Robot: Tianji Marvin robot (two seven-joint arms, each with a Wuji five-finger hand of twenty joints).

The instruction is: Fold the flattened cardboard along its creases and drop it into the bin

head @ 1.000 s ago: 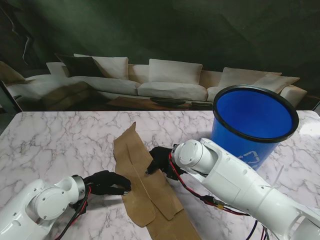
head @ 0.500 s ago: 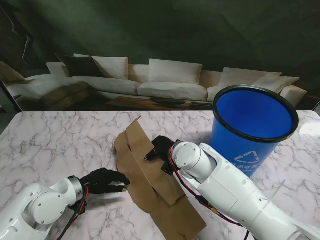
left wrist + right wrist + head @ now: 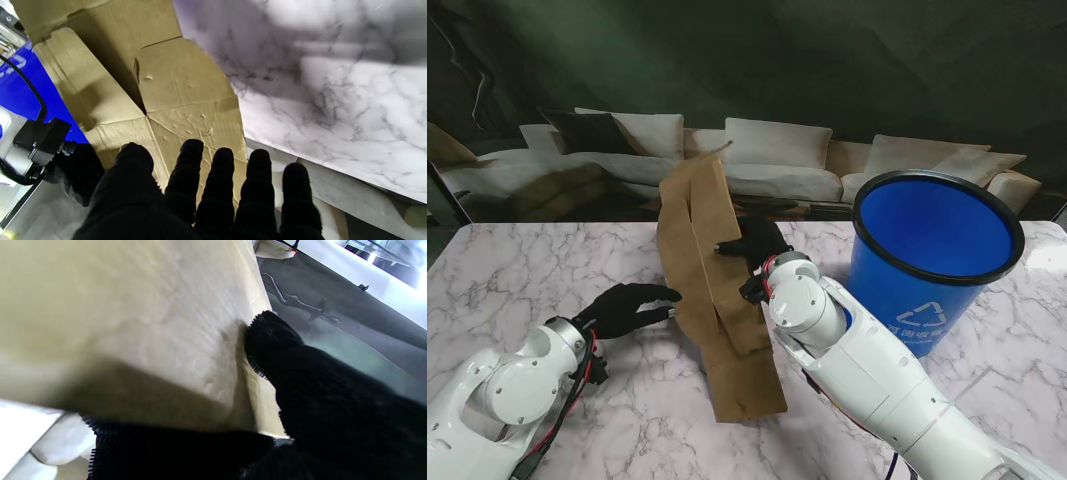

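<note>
Holding the cardboard (image 3: 712, 290) nearly upright over the middle of the tabletop (image 3: 517, 270), lower edge apparently resting on the marble, upper end tipping a little toward the sofa (image 3: 757, 160) in the background. Pinching it with the right hand (image 3: 755, 252), thumb (image 3: 270, 340) on one face and the other fingers wrapped behind the panel's edge, closed firmly on the sheet about halfway up. Reaching in with the left hand (image 3: 627, 308), fingers spread and flat, holding nothing, tips (image 3: 190, 156) right at the sheet's left edge (touching or just short of it, hard to say from here). Looking light and fairly stiff, this brown sheet, flat across each panel but hinging readily at the scored creases and flap slits showing in the left wrist view, so likely to flop or swing at those lines when gripped at only one spot. Judging the safest hold to be along an edge close to a crease, one hand each side of the fold line, pressing panels together rather than crushing them. Waiting just to the right, the blue bin (image 3: 932, 255), open mouth up, near the right arm and well within a short carry.
</note>
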